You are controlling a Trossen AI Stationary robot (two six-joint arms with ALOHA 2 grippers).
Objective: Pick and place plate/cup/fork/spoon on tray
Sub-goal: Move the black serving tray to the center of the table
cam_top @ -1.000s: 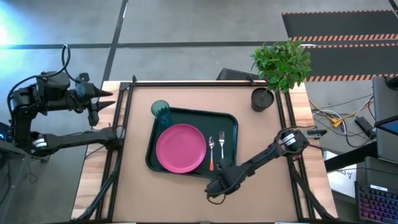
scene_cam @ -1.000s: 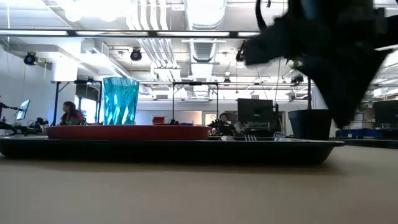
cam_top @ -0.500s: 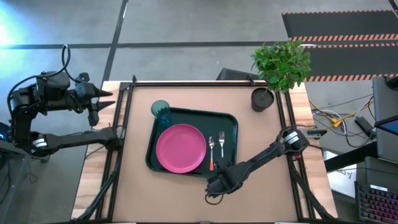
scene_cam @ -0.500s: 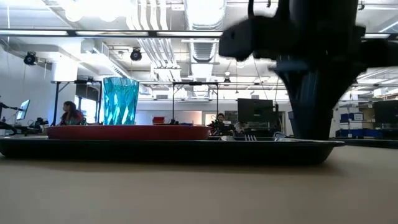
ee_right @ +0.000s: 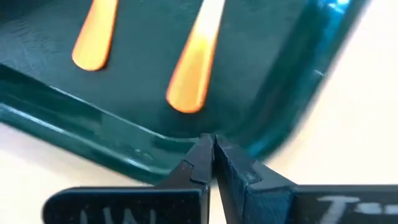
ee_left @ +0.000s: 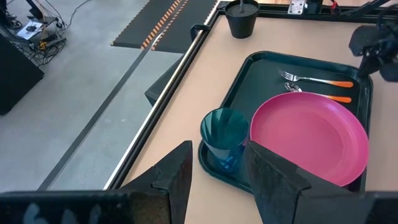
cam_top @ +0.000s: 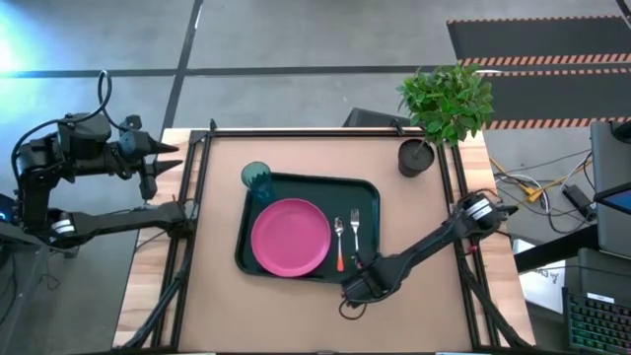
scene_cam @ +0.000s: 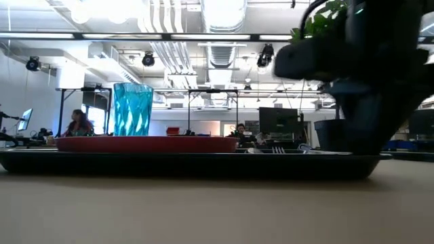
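On the tray (cam_top: 367, 189), which is sitting near the middle of the table (cam_top: 217, 296), the plate (cam_top: 291, 237) is lying flat, with the cup (cam_top: 258, 179) standing upright at the tray's far left corner, just beside the plate. Right of the plate, the spoon (cam_top: 340, 242) and the fork (cam_top: 356, 235) are lying side by side inside the tray. At the tray's near right corner, the right gripper (ee_right: 211, 165) is resting against the rim, its fingers pressed together and holding nothing. Well left of the tray, off the table, the left gripper (ee_left: 217, 180) is hovering with its fingers spread apart, empty. Beyond the tray's far right corner, a potted plant (cam_top: 444, 108) is standing.
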